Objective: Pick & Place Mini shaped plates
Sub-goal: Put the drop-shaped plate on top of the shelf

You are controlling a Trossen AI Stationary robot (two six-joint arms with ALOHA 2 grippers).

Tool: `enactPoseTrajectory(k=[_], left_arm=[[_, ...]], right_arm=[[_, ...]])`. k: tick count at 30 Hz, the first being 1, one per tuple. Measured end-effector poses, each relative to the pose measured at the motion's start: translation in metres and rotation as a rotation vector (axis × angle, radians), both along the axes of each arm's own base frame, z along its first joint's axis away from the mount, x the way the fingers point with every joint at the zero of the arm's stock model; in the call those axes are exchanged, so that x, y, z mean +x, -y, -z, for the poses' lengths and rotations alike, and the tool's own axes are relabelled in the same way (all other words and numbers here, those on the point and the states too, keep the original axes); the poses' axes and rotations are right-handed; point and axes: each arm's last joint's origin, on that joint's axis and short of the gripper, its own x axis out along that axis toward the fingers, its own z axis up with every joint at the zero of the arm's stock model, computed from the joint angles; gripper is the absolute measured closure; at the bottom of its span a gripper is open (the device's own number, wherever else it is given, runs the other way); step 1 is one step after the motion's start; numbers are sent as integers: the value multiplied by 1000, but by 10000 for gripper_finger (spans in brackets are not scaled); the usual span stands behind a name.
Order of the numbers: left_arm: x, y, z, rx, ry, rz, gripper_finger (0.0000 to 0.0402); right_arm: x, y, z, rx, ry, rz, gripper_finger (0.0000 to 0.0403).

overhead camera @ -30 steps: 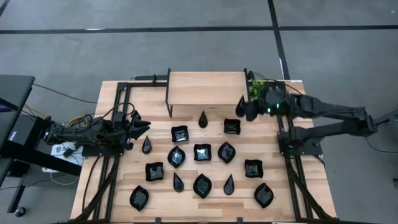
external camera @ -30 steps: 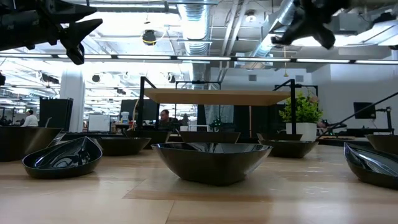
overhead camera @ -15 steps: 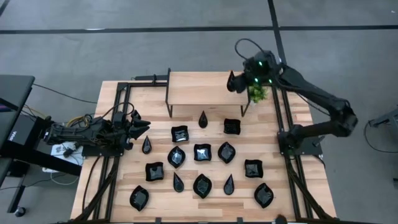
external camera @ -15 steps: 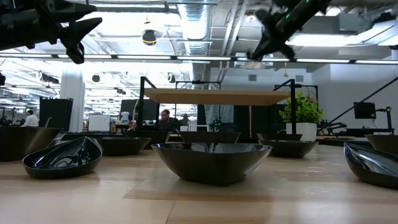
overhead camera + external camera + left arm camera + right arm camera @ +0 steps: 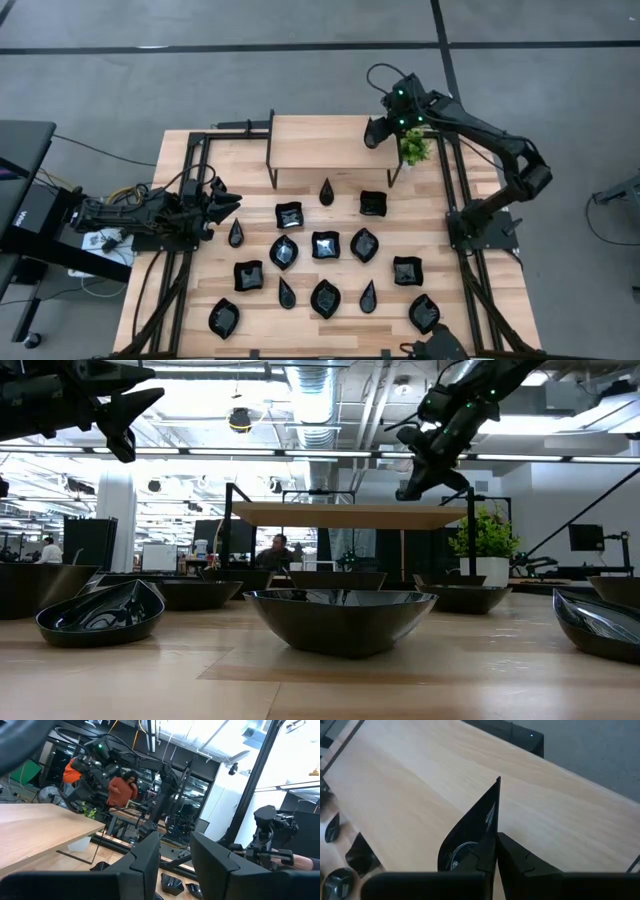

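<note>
Over the raised light-wood shelf [image 5: 334,138], the right gripper [image 5: 378,131] pinches a glossy black teardrop plate [image 5: 472,832] edge-on, tip pointing away from the gripper.

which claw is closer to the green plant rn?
Right. The right claw, shut on a mini plate, hangs over the raised shelf's edge just beside the green plant. The left claw waits across the table at its left edge.
</note>
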Motion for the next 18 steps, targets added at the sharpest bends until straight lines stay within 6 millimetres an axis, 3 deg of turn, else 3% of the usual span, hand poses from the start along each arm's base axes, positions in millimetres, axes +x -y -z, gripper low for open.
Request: enactPoseTrajectory(k=[18], left_arm=[[0, 0, 0, 2, 3, -1, 290]], right_arm=[[-4, -2, 7, 27, -108, 43, 393]])
